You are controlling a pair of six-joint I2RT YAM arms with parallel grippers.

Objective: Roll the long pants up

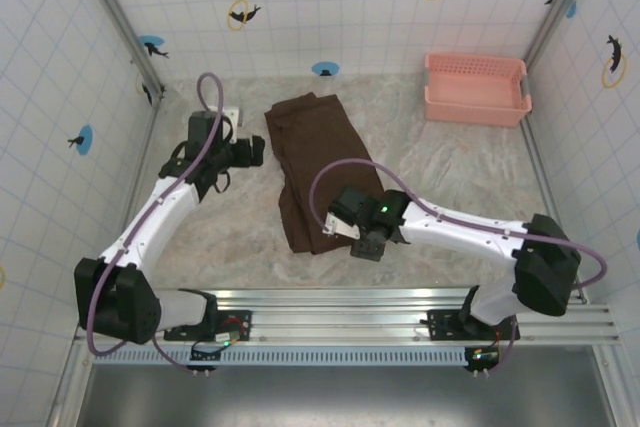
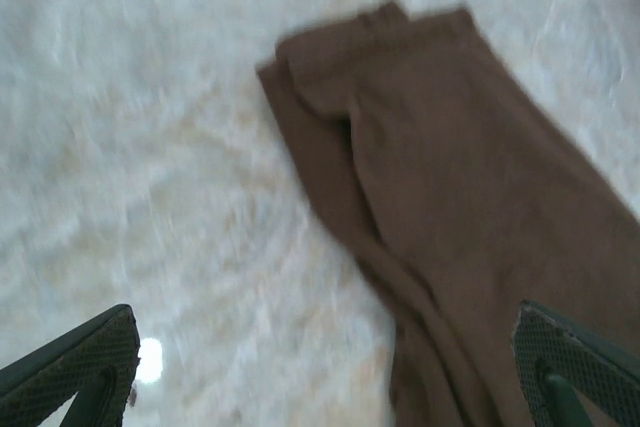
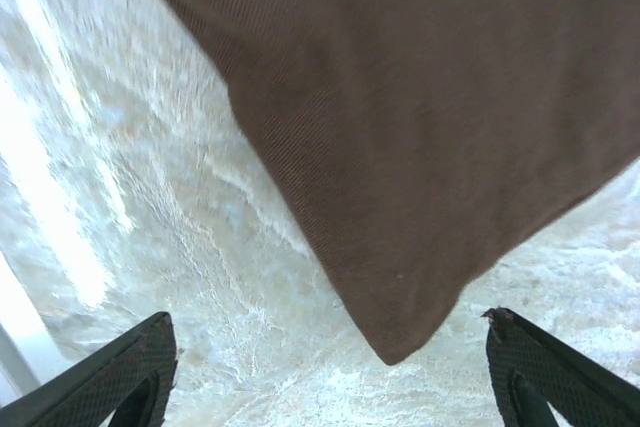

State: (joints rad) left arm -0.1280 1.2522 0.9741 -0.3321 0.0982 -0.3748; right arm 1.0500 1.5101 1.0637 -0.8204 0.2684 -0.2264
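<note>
Pants: the pants (image 1: 305, 172) lie flat in the middle of the counter (image 1: 450, 177), folded lengthwise into one long strip that runs from the far side toward the arms. I think the strip is made narrow so that it can be rolled from one end.
Right pincer: the right pincer (image 1: 362, 245) hangs over the near right corner of the strip, with its jaws wide and nothing in them. In its wrist view, this corner of cloth points into the gap between the two fingers. In my judgement it is placed there to take the near edge, where a roll would begin.
Left pincer: the left pincer (image 1: 252, 152) stands just beside the left edge of the strip, toward its far half, also wide and empty. Its wrist view looks along the cloth to the far end. Maybe it is there to steady the cloth, but I cannot tell.
Which end: I see no button, so I cannot say if the near end is the waist or the hems.
Progress: no turn of the roll is made yet.
Basket: the basket (image 1: 476, 112) sits at the far right, well apart from the pants.
Risk: taking one corner alone may give a crooked roll.
</note>
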